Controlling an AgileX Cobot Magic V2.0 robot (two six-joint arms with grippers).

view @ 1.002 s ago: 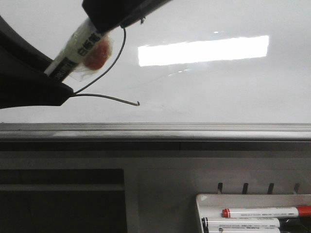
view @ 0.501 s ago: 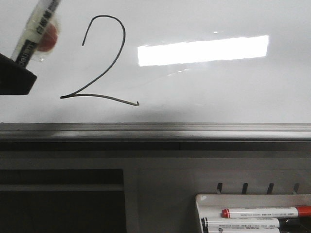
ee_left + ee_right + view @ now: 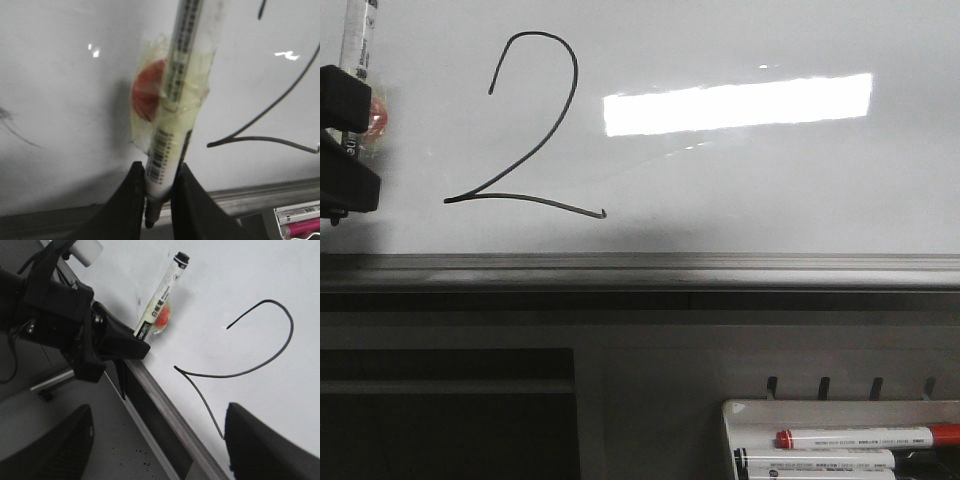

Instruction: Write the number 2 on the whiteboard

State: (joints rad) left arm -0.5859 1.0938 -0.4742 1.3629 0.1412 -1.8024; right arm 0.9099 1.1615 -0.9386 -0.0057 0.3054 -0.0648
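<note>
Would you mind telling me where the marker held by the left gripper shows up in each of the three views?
Front view: the marker stands at the far left edge, left of the number 2.
Left wrist view: it rises up the middle of the picture from between the fingers of the left gripper.
Right wrist view: it leans over the whiteboard, upper middle, its cap uppermost.
Shared landmark: the red blob taped to its barrel.

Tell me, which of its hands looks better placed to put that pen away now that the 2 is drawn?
Probably the left hand: it is shut on the marker, just left of the finished number 2 on the whiteboard. The right hand is open and holds nothing.
</note>
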